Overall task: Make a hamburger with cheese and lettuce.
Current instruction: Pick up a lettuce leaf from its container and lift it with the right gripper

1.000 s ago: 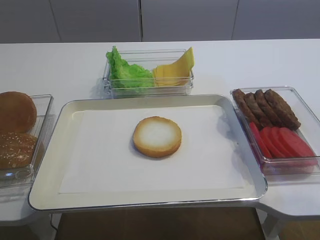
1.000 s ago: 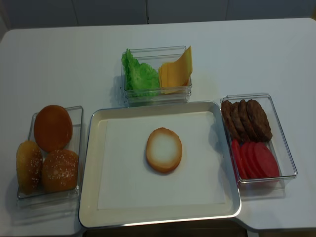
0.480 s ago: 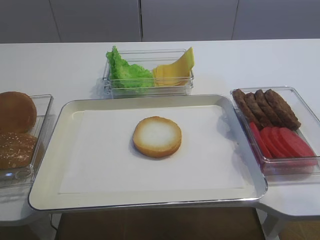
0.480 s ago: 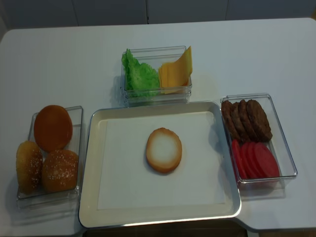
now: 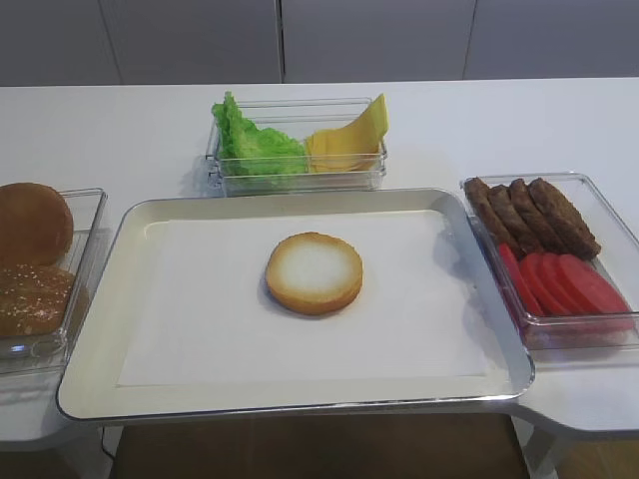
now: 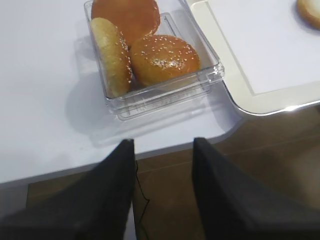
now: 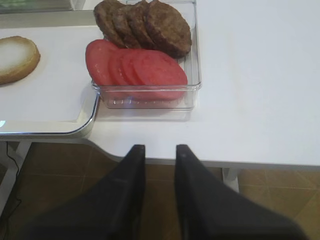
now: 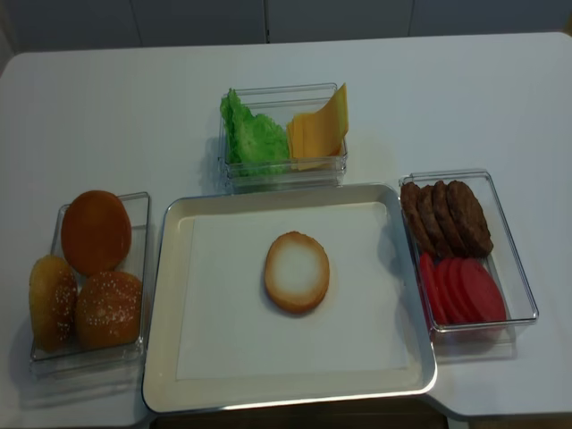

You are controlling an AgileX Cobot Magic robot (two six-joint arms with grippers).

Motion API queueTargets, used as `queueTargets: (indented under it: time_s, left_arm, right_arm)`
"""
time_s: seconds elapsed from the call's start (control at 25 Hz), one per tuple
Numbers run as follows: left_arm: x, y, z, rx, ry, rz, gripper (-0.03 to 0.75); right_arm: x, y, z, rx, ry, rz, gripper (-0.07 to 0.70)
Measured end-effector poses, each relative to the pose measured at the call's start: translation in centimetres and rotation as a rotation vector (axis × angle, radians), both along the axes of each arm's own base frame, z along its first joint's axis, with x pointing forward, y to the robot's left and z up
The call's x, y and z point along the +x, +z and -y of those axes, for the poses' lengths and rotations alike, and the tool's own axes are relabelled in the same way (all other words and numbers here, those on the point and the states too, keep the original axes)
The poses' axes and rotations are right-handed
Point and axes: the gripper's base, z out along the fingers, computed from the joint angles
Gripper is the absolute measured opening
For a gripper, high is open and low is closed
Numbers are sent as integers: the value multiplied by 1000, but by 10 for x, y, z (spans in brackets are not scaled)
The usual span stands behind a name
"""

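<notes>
The hamburger bun half (image 5: 314, 271) (image 8: 296, 271) lies cut face up in the middle of the paper-lined tray (image 5: 105, 329) (image 8: 165, 295). Behind the tray a clear box holds the frilly green lettuce (image 5: 255, 145) (image 8: 253, 136) on its left and the stacked yellow cheese (image 5: 349, 140) (image 8: 317, 132) on its right. Neither gripper shows in the high views. My right gripper (image 7: 159, 150) hovers off the table's front edge, below the tomato box, slightly open and empty; the bun half (image 7: 15, 57) is far to its left. My left gripper (image 6: 164, 142) is open and empty, just off the edge in front of the bun box.
A clear box of domed brown bun tops (image 5: 35, 259) (image 6: 145, 50) stands left of the tray. Right of the tray, another clear box holds brown patties (image 5: 534, 215) (image 7: 145, 22) and red tomato slices (image 5: 564, 284) (image 7: 135, 67). The table's front edge has a cut-out below the tray.
</notes>
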Motion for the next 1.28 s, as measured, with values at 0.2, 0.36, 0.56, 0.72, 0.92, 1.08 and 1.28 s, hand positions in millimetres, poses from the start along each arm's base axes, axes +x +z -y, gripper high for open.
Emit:
queueTargets:
  time_s: [0.2,0.36,0.56,0.72,0.92,1.08,1.28]
  left_arm:
    - [0,0,0,0,0,0,288]
    - [0,0,0,0,0,0,288]
    - [0,0,0,0,0,0,288]
    - [0,0,0,0,0,0,288]
    - [0,0,0,0,0,0,288]
    - [0,0,0,0,0,0,288]
    - [0,0,0,0,0,0,288]
  right_arm:
    - [0,0,0,0,0,0,395]
    - [0,0,0,0,0,0,634]
    - [0,0,0,-25,16,4,688]
    - [0,0,0,-45,28,8,692]
    - [-1,4,0,-42,34,6,687]
    - [15,17,-1,-44,36,-100,654]
    - [53,38,-5,13,23,-271,610]
